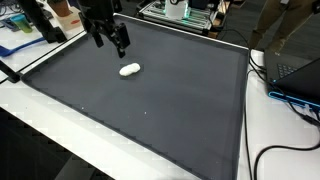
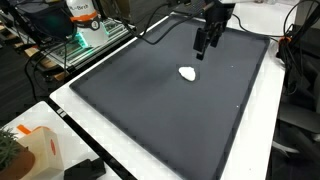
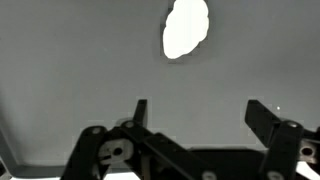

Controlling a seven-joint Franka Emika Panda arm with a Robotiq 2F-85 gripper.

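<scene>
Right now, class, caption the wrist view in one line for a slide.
Open gripper over a dark mat, a white object lying just ahead.
</scene>
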